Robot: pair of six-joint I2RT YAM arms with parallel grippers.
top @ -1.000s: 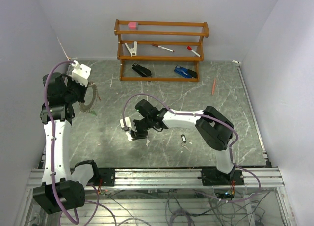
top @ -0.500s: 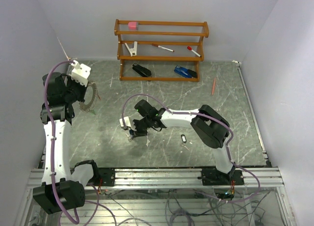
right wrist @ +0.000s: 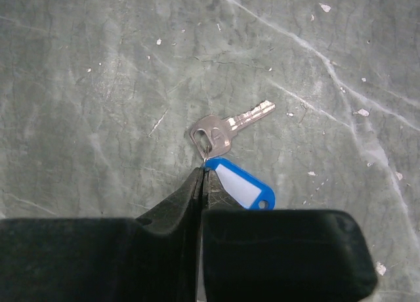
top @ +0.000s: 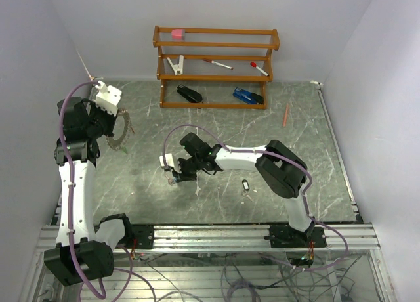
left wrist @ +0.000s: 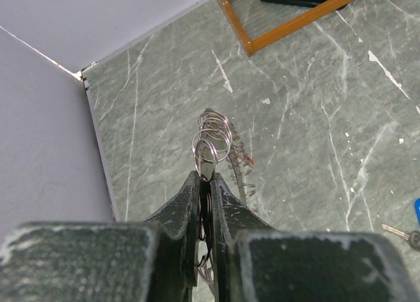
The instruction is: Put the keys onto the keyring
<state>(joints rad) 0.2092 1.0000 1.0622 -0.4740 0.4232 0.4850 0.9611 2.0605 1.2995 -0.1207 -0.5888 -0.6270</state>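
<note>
My left gripper [left wrist: 207,177] is shut on the keyring [left wrist: 211,136], a large silvery ring with several small loops, and holds it above the table at the left [top: 119,131]. A bit of red shows on it. My right gripper [right wrist: 202,171] is shut at the small link joining a silver key [right wrist: 223,130] to its blue tag [right wrist: 241,186], low over the table's middle [top: 176,177]. A black-tagged key [top: 246,184] lies on the table to the right of it. A key tip [left wrist: 397,232] shows at the right edge of the left wrist view.
A wooden rack [top: 216,65] stands at the back with a black stapler [top: 189,93], a blue stapler [top: 248,96], red-capped pens and a pink eraser. An orange pencil [top: 286,115] lies at the back right. A small green bit [top: 125,151] lies under the keyring.
My right gripper has shifted slightly left and back over the blue-tagged key. The left arm and keyring have not moved.
</note>
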